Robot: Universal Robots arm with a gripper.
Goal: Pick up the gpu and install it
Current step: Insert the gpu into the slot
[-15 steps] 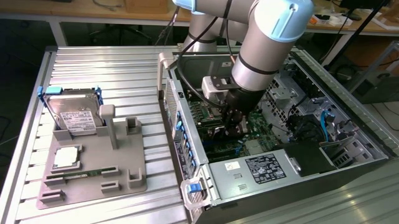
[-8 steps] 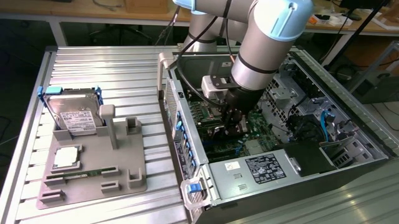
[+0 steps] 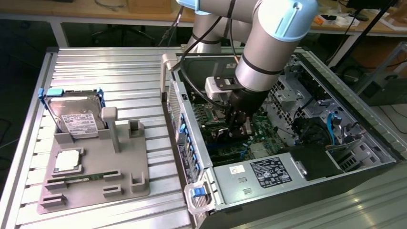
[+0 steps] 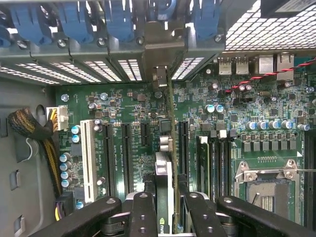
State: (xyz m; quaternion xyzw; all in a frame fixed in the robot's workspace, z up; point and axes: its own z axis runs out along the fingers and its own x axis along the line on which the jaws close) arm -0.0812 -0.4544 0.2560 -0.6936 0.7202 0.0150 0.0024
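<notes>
The exterior view looks steeply down from high above onto the slatted worktop [image 3: 95, 62] and the open computer case [image 3: 356, 143], while the wrist view sits close inside that case, facing along the claw [image 4: 167, 207] straight at the motherboard [image 4: 237, 113], which both views share.
</notes>
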